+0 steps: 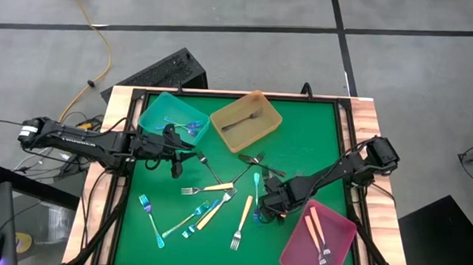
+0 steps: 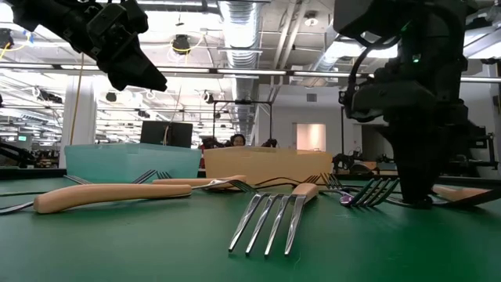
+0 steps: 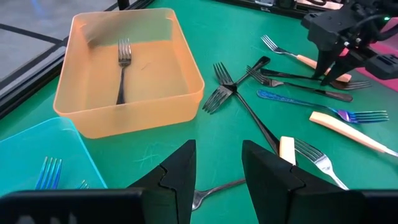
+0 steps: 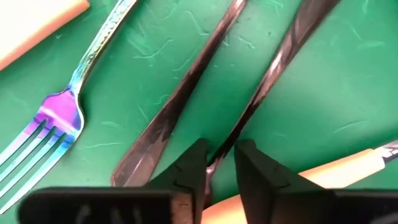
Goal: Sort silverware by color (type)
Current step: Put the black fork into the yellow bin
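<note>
Silverware lies scattered on the green mat [image 1: 301,144]: iridescent blue forks [image 1: 152,221], dark grey forks [image 3: 239,93] and cream-handled forks [image 1: 243,222]. My right gripper [image 1: 270,204] points down at the mat's middle right, closing on a dark grey fork [image 4: 280,56]. My left gripper [image 3: 217,174] hangs open above the mat beside the teal tray [image 1: 171,117], with nothing between its fingers. One dark fork [image 3: 122,71] lies in the amber tray [image 1: 246,119], and blue forks [image 3: 46,174] lie in the teal tray. My right gripper has a thin stretch of the dark grey fork's handle [image 4: 231,140] between its two fingers [image 4: 189,171]. The fingers come from above, pointing down, and lie across the handle. The fork lies low along the mat. The gripper hides what lies behind the fingers.
A pink tray [image 1: 322,238] with cream-handled forks sits at the near right corner. Beside the fork between my right gripper's fingers lie another dark handle [image 4: 168,118], an iridescent fork [image 4: 56,124] and a cream handle [image 4: 292,180]. Black rails edge the mat.
</note>
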Robot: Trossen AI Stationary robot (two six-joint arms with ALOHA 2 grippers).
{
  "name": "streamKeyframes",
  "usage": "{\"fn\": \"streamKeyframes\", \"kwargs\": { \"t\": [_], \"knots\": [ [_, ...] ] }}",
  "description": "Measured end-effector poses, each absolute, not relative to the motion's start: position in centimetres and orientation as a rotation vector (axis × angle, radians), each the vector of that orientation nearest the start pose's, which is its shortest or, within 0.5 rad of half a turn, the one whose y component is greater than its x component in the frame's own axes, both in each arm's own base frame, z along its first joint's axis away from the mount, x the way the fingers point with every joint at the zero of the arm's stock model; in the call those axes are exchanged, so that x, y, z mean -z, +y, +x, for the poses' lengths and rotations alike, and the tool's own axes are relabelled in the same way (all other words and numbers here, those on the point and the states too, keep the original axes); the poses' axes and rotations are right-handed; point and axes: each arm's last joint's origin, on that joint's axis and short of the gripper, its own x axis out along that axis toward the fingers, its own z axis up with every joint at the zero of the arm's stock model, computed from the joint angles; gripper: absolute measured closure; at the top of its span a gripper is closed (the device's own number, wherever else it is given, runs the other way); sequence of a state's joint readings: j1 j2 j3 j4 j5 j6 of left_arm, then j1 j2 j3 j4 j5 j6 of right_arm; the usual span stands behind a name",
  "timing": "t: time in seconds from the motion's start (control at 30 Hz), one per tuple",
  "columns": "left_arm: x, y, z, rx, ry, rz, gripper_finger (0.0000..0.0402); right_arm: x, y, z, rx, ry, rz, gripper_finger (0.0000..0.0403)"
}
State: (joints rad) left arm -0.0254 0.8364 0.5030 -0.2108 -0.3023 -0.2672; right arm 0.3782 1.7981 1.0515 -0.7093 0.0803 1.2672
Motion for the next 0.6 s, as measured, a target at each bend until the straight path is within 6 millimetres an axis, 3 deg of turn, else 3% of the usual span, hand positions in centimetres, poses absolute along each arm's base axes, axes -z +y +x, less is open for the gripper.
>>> {"fn": "streamKeyframes", "kwargs": {
  "t": [0.4, 0.6],
  "knots": [
    [-22.66, 0.42, 17.60, -0.340, 0.499, -0.170, 0.0287, -14.27, 11.25, 29.14, 0.638, 1.300, 0.682, 0.0374],
    [-22.66, 0.42, 17.60, -0.340, 0.499, -0.170, 0.0287, -14.41, 11.31, 29.37, 0.627, 1.285, 0.682, 0.0377]
  ]
}}
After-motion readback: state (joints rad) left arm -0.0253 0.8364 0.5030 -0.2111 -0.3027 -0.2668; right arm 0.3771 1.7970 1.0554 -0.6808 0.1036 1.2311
